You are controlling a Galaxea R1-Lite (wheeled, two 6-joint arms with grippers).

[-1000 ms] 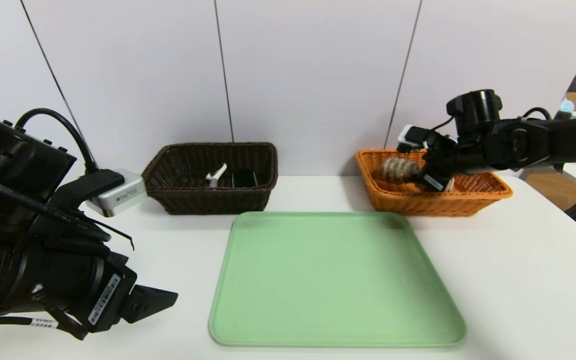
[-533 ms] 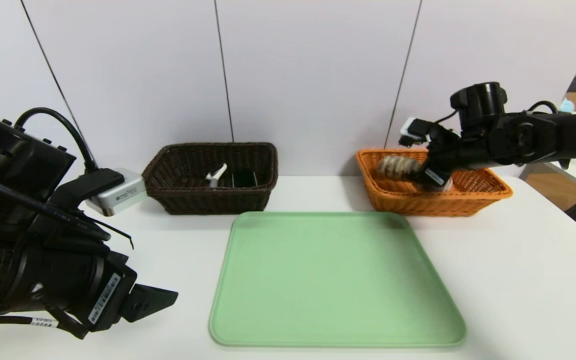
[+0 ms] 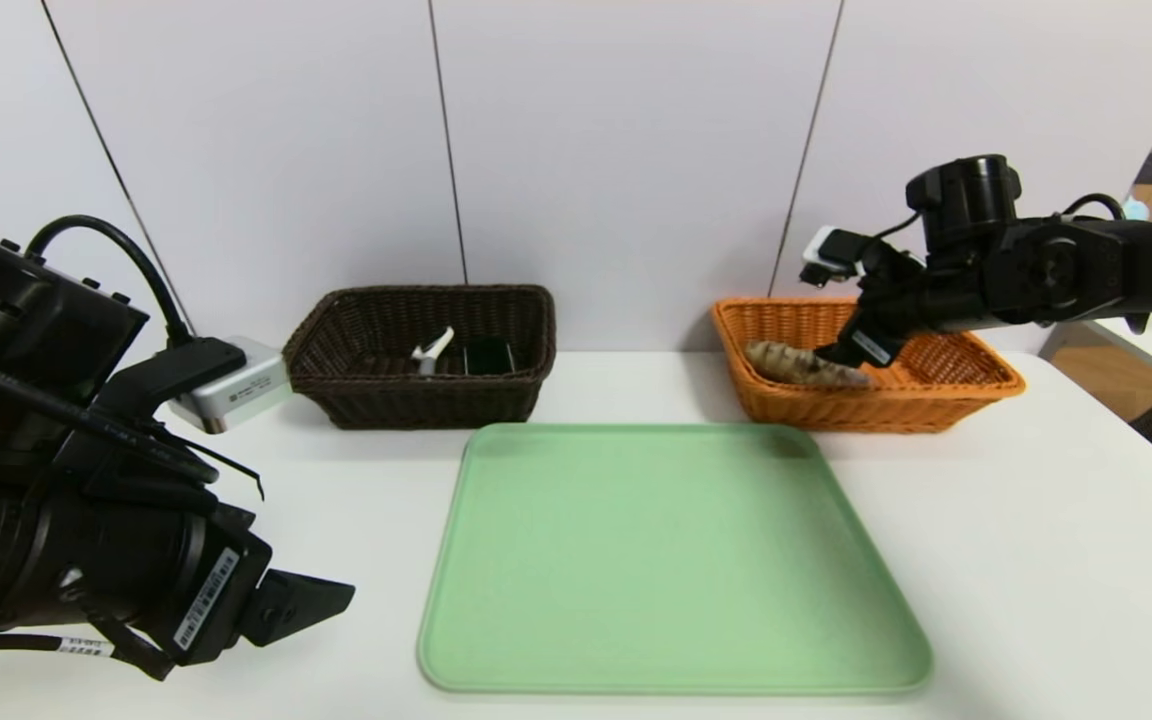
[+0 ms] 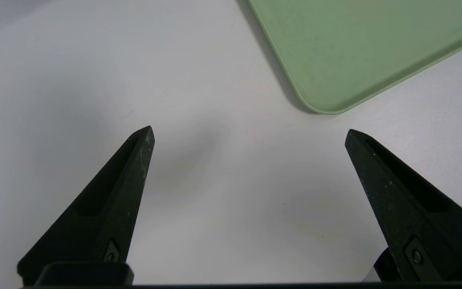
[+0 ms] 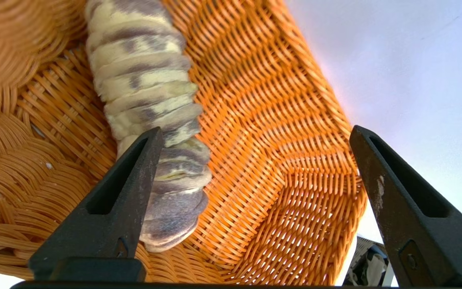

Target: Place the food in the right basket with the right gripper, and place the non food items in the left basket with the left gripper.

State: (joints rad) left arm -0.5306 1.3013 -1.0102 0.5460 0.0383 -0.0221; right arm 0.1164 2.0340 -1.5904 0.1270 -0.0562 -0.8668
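The marbled ridged roll (image 3: 802, 366) (image 5: 150, 100) lies on the floor of the orange wicker basket (image 3: 946, 395) (image 5: 279, 132), along its near left side. Just above the basket hangs my right gripper (image 3: 851, 347) (image 5: 253, 134), open, its jaws wide apart and one finger beside the roll's end, gripping nothing. The dark brown basket (image 3: 426, 400) holds the white peeler (image 3: 432, 350) and the black-topped brush (image 3: 487, 355). My left gripper (image 4: 249, 134) is parked open low over the bare table at front left.
A green tray (image 3: 671, 560) (image 4: 367, 44) lies in the middle of the white table, in front of both baskets. A white wall stands right behind the baskets. The left arm's bulk (image 3: 66, 480) fills the front left corner.
The right gripper let go of the roll, which dropped from mid-air to the orange basket's floor. The gripper rose a little. The left arm stayed still.
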